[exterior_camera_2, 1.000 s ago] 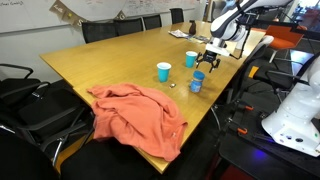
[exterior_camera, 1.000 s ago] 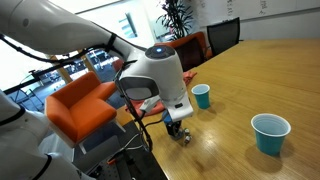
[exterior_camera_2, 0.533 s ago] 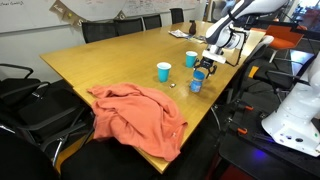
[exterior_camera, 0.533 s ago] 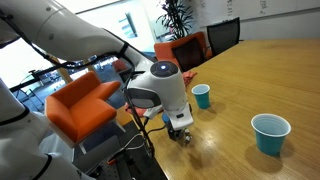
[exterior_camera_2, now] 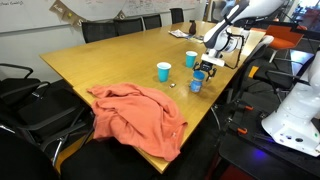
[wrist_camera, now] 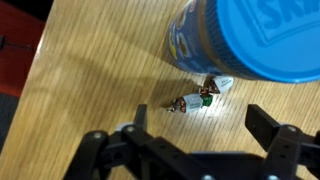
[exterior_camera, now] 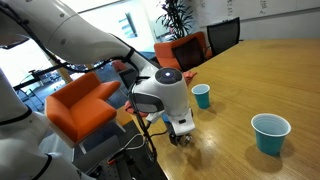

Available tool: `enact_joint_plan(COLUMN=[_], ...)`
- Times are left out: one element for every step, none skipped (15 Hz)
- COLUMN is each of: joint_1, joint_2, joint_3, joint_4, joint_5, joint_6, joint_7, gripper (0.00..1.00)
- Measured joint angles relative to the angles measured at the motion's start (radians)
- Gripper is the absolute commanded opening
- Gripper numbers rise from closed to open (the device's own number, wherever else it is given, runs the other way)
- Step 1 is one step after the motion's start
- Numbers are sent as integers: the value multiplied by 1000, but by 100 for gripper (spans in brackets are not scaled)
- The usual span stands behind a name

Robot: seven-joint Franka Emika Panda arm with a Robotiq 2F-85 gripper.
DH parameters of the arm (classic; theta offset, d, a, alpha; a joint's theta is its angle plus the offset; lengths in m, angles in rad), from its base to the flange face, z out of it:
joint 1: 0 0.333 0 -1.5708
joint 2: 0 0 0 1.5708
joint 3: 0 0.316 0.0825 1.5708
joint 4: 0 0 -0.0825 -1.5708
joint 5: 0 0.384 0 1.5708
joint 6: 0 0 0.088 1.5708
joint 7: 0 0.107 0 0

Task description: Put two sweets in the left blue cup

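Sweets (wrist_camera: 192, 101) just ahead of the wide-spread pincer (wrist_camera: 200, 120)

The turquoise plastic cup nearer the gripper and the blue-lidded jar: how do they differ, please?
The turquoise plastic cup is open and plain; the blue-lidded jar is capped and labelled. The jar stands beside the wrapped sweets; the cup stands apart. Both are upright.

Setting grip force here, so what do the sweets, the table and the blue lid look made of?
The sweets: crinkled glossy wrappers, likely foil or plastic film, given the glints. The table: wood or wood-look laminate, satin, showing straight grain lines. The blue lid: ribbed round the side, matte, probably moulded plastic.
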Motion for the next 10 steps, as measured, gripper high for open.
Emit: enact_joint_plan(joint_1=[0, 0, 0, 0, 0, 0, 0, 0, 1, 1], joint_2=[5, 9, 14, 18, 21, 25, 29, 34, 40, 46], joint_3=[0, 1, 1, 2, 2, 3, 5, 6, 7, 9], joint_4=[3, 5, 7, 9, 11, 13, 15, 18, 23, 28], joint_5=[0, 0, 0, 0, 0, 0, 0, 0, 0, 0], joint_6=[0, 0, 0, 0, 0, 0, 1, 1, 2, 2], joint_7=[0, 0, 0, 0, 0, 0, 0, 0, 0, 0], gripper=[100, 100, 100, 100, 100, 100, 100, 100, 100, 100])
